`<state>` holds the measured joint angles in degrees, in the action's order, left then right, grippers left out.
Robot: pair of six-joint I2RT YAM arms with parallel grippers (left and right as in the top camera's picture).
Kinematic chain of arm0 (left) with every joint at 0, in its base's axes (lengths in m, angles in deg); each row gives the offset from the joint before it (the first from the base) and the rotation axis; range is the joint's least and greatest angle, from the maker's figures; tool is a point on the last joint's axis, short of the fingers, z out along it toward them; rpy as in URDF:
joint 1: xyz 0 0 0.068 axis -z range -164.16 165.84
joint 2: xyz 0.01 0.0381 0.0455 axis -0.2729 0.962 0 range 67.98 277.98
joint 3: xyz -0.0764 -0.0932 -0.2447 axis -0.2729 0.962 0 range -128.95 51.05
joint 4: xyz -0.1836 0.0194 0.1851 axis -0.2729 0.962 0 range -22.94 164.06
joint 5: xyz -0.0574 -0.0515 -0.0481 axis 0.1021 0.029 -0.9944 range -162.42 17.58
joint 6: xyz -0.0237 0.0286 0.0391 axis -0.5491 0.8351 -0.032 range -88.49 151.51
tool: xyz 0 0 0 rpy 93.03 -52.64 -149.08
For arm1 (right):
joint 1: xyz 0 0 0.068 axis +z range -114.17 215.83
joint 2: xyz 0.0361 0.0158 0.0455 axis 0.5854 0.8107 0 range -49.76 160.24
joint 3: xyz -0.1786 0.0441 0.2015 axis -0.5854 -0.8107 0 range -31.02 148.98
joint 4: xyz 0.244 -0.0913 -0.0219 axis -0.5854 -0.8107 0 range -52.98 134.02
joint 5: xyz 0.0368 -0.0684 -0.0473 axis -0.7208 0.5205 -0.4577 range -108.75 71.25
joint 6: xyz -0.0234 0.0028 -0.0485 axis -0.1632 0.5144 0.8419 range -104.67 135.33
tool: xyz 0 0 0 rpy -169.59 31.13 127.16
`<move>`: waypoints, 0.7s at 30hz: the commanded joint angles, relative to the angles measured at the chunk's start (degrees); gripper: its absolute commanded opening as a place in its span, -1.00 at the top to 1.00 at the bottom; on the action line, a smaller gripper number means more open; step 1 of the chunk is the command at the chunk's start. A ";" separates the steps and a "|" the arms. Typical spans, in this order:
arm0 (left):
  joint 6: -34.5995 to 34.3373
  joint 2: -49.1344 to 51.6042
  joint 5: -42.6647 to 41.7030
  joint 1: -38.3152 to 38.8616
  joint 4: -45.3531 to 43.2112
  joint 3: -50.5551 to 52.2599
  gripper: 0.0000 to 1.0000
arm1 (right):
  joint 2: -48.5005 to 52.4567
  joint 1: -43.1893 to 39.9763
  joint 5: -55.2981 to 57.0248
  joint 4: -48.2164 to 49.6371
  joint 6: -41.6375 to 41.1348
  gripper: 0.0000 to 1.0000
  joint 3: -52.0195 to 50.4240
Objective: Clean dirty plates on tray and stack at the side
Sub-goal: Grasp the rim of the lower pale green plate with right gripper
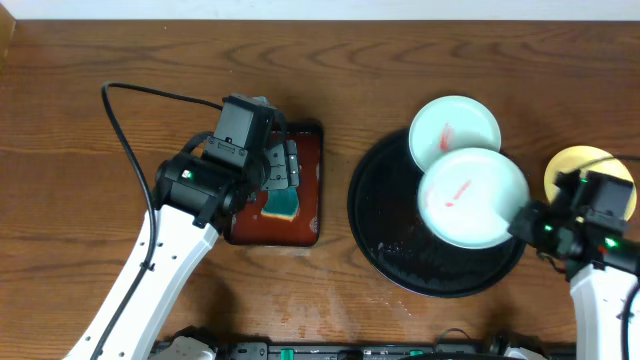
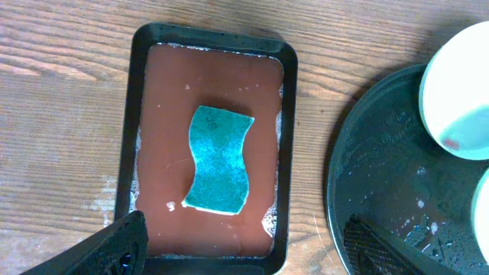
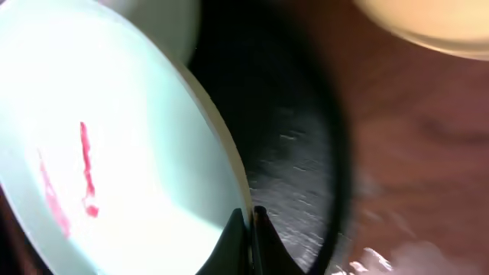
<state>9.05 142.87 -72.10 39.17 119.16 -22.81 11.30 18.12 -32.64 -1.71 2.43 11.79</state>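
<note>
The black tray (image 1: 385, 245) lies right of centre. A white plate (image 1: 470, 195) with red smears is held tilted above it, its rim pinched by my shut right gripper (image 1: 520, 218); in the right wrist view the plate (image 3: 99, 137) fills the left and the fingers (image 3: 248, 229) clamp its edge. A second white plate (image 1: 452, 122) with a red smear rests on the tray's far rim. A pale yellow plate (image 1: 585, 165) lies on the table right of the tray. My left gripper (image 2: 241, 244) is open above the red-brown tray (image 2: 130, 137), over the teal sponge (image 2: 219, 158).
The red-brown rectangular tray (image 1: 312, 215) with soapy liquid sits left of the black tray. A black cable (image 1: 125, 130) loops over the table by the left arm. Bare wood table (image 1: 80, 200) surrounds both.
</note>
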 commanded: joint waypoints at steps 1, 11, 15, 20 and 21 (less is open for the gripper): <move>0.15 0.04 0.15 -0.28 0.11 -1.20 -0.65 | 3.23 5.66 -4.57 2.75 1.73 0.98 -3.08; 0.15 0.04 0.15 -0.28 0.11 -1.20 -0.65 | 13.73 12.46 -0.59 14.25 -4.96 0.70 -5.95; 0.11 0.04 0.09 -0.28 0.13 -1.20 -0.65 | 11.74 12.46 -3.06 10.73 4.20 0.47 -0.85; 0.15 0.31 0.90 -0.28 0.15 -0.81 -0.65 | 9.03 12.48 -3.13 3.52 8.04 0.38 6.71; 0.13 0.63 2.08 -0.28 -0.11 -0.46 -0.65 | 8.52 12.48 -3.32 2.64 7.80 0.38 7.52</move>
<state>9.05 142.87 -72.06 39.17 119.46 -22.81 22.19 30.07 -34.70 2.53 6.91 15.46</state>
